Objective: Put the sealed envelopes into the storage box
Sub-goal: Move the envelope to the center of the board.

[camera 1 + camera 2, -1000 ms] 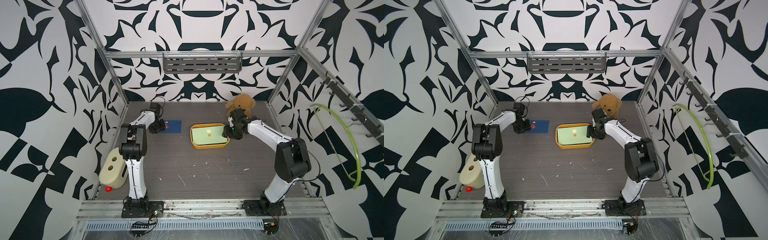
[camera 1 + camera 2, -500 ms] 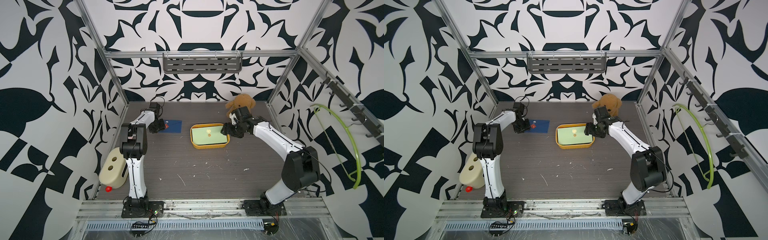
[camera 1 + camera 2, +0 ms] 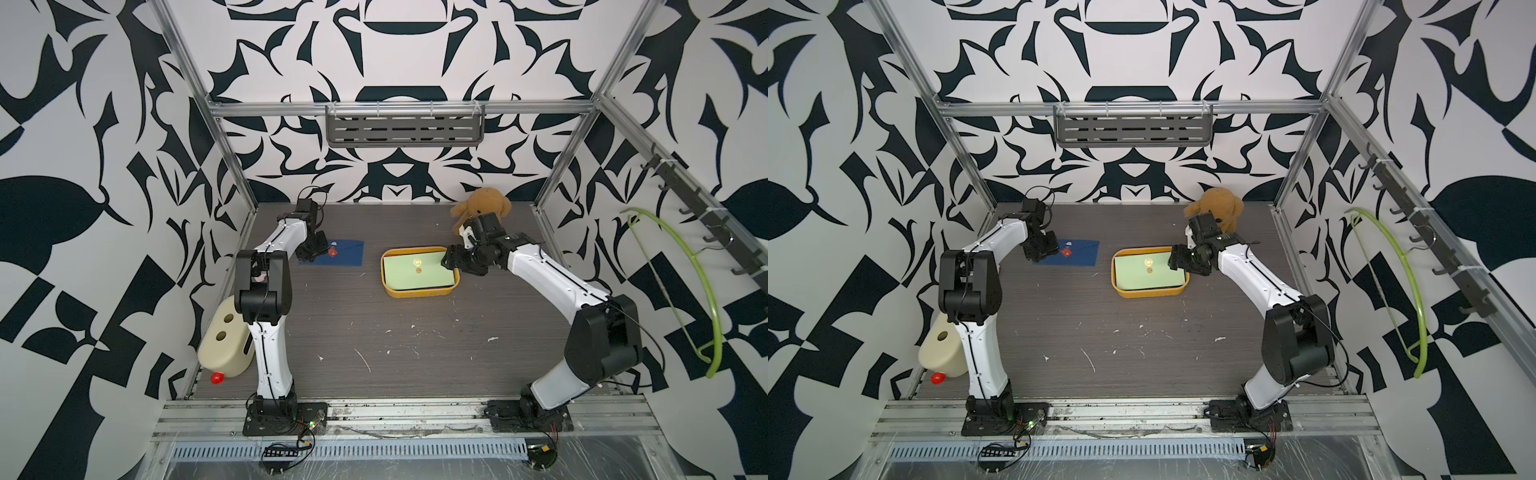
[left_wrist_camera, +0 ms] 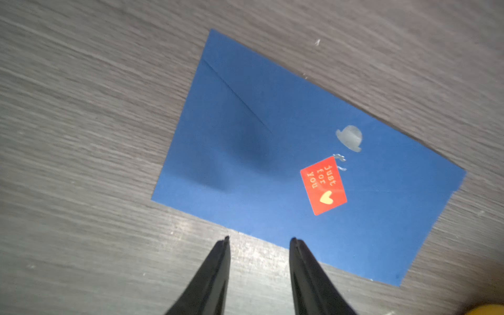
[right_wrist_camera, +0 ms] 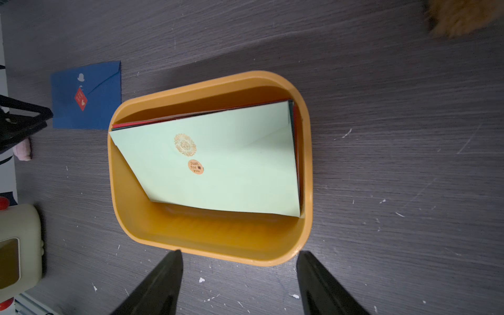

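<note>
Top views: navy envelope is the only one outside the box. It lies flat on the left arm's side, apart from the mustard storage box.

Left wrist: left gripper is narrowly parted and empty, tips at the navy envelope's near edge, likely lined up to pinch that edge.

Right wrist: right gripper is wide and empty, just outside the box wall. Light green envelope lies on top inside, skewed, with one corner against the wall, so it probably needs a nudge flat.

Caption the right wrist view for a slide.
Open right gripper poised beside the storage box, a light green envelope uppermost inside; one navy envelope lies on the table beyond.
</note>
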